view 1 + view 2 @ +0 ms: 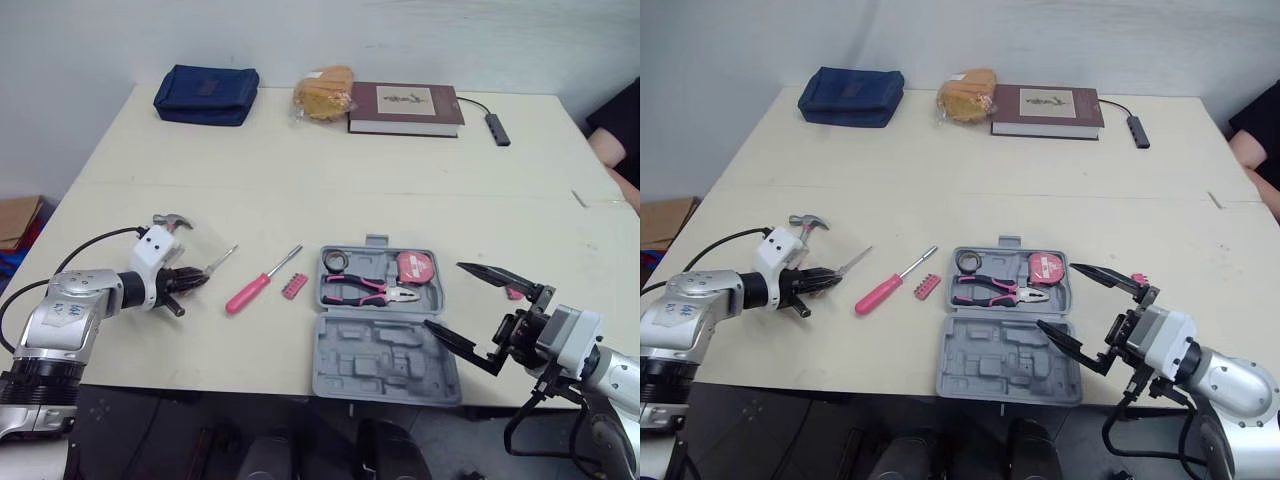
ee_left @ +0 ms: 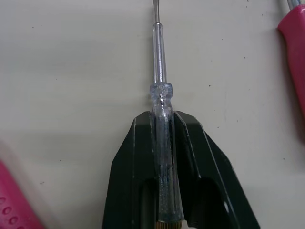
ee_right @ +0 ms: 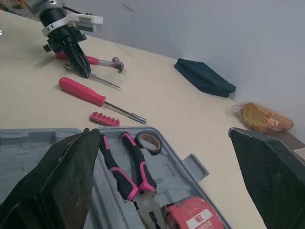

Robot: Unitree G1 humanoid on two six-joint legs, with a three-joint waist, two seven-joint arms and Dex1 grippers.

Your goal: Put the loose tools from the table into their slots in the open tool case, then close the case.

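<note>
My left gripper (image 1: 197, 279) is shut on the handle of a small clear-handled screwdriver (image 2: 159, 95), low over the table, its tip pointing toward the case. A pink-handled screwdriver (image 1: 260, 281) and a pink bit holder (image 1: 293, 287) lie loose between that gripper and the open grey tool case (image 1: 385, 360). A hammer (image 1: 171, 220) lies just behind my left gripper. In the case sit pink pliers (image 1: 370, 292), a red tape measure (image 1: 416, 268) and a tape roll (image 1: 335, 260). My right gripper (image 1: 445, 296) stands open at the case's right side, holding nothing.
At the table's far edge lie a blue pouch (image 1: 206, 94), a bagged bread (image 1: 323, 92), a brown book (image 1: 405, 108) and a cable adapter (image 1: 499, 129). A person's arm (image 1: 615, 140) shows at the far right. A small pink item (image 1: 514, 293) lies behind my right gripper.
</note>
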